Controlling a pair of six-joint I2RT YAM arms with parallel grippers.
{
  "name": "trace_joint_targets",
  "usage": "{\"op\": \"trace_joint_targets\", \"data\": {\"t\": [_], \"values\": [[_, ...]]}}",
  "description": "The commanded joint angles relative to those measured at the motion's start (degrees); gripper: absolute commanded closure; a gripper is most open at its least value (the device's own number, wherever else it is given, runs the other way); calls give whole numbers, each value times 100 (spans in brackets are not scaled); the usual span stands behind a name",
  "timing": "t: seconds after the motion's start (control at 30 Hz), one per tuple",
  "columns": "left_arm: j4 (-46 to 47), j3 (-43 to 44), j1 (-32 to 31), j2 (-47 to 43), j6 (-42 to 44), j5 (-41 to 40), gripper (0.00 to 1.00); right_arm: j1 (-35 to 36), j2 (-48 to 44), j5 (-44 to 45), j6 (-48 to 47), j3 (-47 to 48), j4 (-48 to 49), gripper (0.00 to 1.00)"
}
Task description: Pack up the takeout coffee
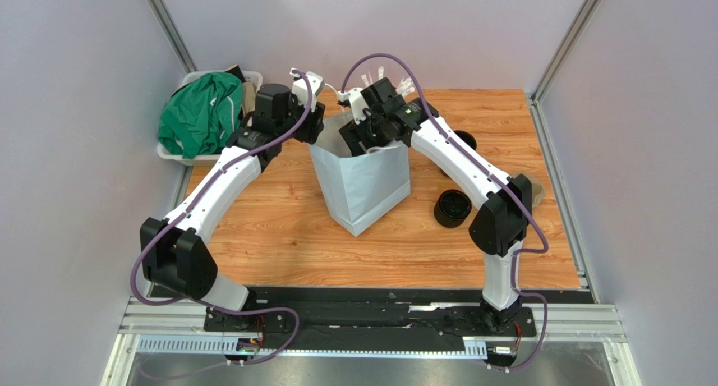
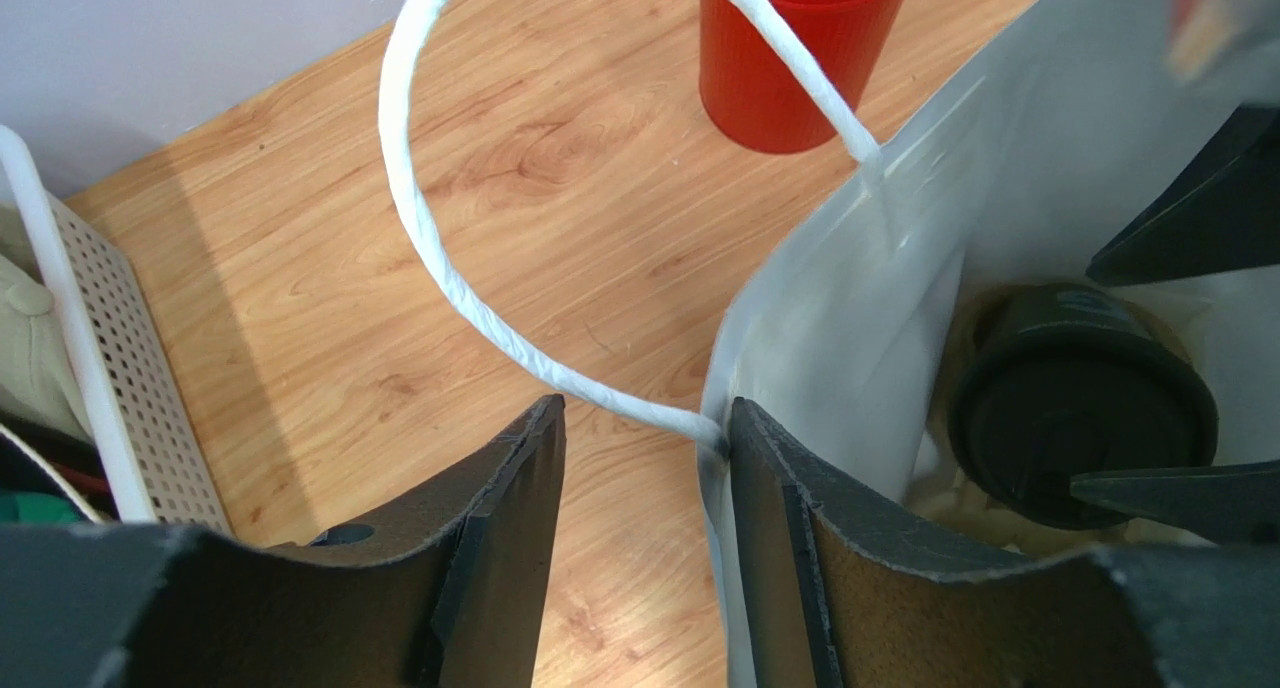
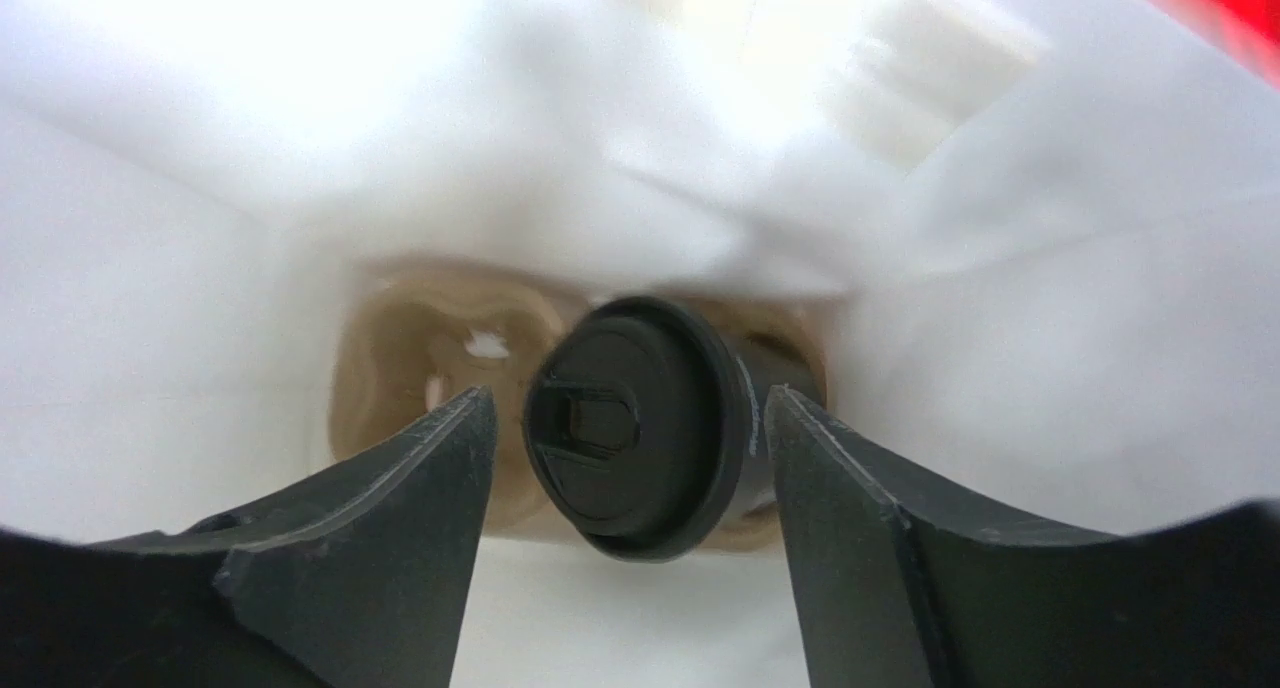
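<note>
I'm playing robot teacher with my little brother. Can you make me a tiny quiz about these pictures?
1. True or false: the black cup sits inside the white bag.
2. The straw cup is: A red, B blue, C yellow?
3. Fill in: the cloth in the bin is ____.
Key: 1 true; 2 A; 3 green.

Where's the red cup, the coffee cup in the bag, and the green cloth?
red cup (image 2: 796, 58): left wrist view, on its side wall.
coffee cup (image 3: 631, 426): right wrist view, on its black lid.
green cloth (image 1: 202, 112): top view, middle of the bundle.
</note>
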Motion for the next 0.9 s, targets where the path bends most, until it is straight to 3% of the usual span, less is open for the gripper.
{"op": "trace_joint_targets", "data": {"t": [0.0,0.37,0.57,0.87], "values": [[-19,308,4,-277,149,53,46,-25,-504,-158,-108,176,376,29],[-230,554,-23,-347,254,501,42,-16,-828,-158,-117,-255,745,29],[-362,528,-31,-409,368,871,38,-43,-1189,-184,-126,-1,991,28],[-441,405,-23,-470,562,757,33,-341,-1840,-151,120,351,1325,28]]}}
